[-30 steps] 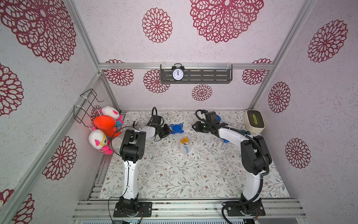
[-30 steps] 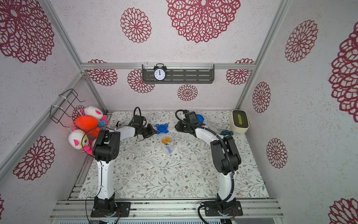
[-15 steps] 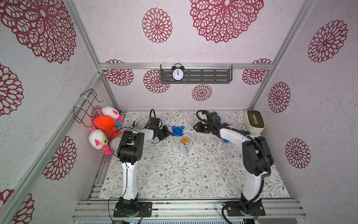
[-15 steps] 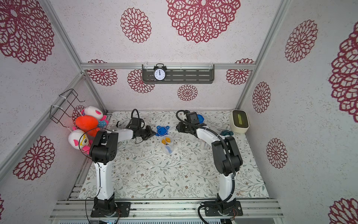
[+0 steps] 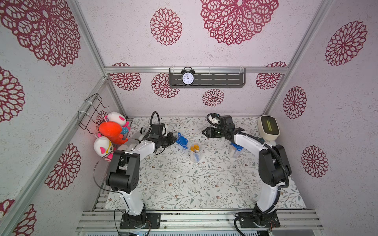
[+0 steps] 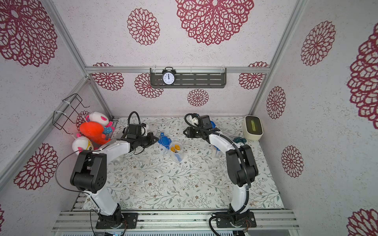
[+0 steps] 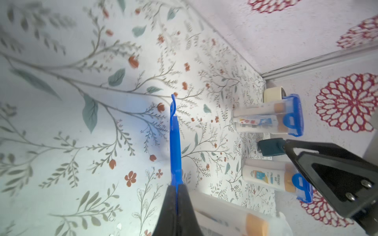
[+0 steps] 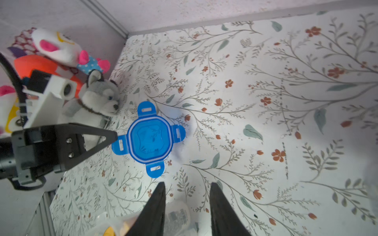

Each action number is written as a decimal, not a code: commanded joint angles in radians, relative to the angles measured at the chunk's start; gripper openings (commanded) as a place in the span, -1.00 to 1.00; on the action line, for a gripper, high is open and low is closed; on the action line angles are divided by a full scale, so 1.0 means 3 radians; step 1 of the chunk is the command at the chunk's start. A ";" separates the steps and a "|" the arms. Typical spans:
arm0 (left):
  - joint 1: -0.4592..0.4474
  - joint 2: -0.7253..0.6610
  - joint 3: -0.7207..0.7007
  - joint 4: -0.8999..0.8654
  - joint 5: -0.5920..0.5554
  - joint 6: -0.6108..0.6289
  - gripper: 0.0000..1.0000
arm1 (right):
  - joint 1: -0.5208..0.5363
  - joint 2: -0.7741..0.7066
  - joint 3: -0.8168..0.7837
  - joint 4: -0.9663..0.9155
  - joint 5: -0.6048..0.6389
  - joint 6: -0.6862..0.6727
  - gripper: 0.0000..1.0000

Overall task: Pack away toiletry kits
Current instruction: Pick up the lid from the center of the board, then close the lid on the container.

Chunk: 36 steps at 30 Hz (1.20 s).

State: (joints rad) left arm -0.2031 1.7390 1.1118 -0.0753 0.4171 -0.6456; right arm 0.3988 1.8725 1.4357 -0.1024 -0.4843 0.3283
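1. Evidently the lidding step is in hand. The left gripper [image 5: 174,140] has its jaws pressed together on one tab of the blue lid [image 5: 182,141] and holds the lid on edge, well above the table [image 5: 184,183].
2. The open jar [image 5: 195,152] stands upright just beside the lid, on the robot's right of it. Orange-capped bottles show inside, and it has no lid yet.
3. In the left wrist view a lidded jar [image 7: 268,119] and a second lidded jar [image 7: 274,177] stand farther off, so I judge two kits done and one left.
4. The right gripper [image 8: 187,204] is empty, with its fingers spread. It points at the flat face of the lid from nearby and does not touch it.
5. The left arm reaches low and forward with a near-level forearm, and its wrist is rolled so that the lid stands vertical. The right arm stretches toward the back wall and bends in toward the middle.
6. Next, the lid probably has to be turned flat, centred over the jar mouth and set down square. The right gripper could then take it or press the tabs. A grip on a single tab may let the lid swing.
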 commanded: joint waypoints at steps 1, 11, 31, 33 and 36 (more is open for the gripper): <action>-0.0149 -0.0421 -0.0014 -0.0213 -0.0450 0.0709 -1.00 | -0.0029 -0.0352 0.0061 0.0146 -0.0562 -0.0065 -0.18; -0.0397 -0.1186 -0.0096 -0.0378 -0.0917 0.1164 -1.00 | 0.0169 -0.0639 -0.0029 0.0918 -0.0991 0.1996 0.30; -0.1405 -0.1517 0.0057 -0.0282 -0.1304 0.2000 -1.00 | 0.0657 -0.0503 0.0018 0.0883 -0.0594 0.2491 0.42; -0.1526 -0.1517 0.0085 -0.0313 -0.1403 0.2134 -1.00 | 0.0655 -0.0538 -0.0029 0.0852 -0.0492 0.2458 0.34; -0.1674 -0.1509 0.0092 -0.0310 -0.1582 0.2336 -1.00 | 0.0660 -0.0552 -0.0067 0.0877 -0.0477 0.2467 -0.02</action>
State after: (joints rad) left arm -0.6674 1.3041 1.1141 -0.1780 -0.0002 -0.0521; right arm 0.5896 1.7519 1.4254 0.1432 -0.6567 1.0657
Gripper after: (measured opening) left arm 0.039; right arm 0.545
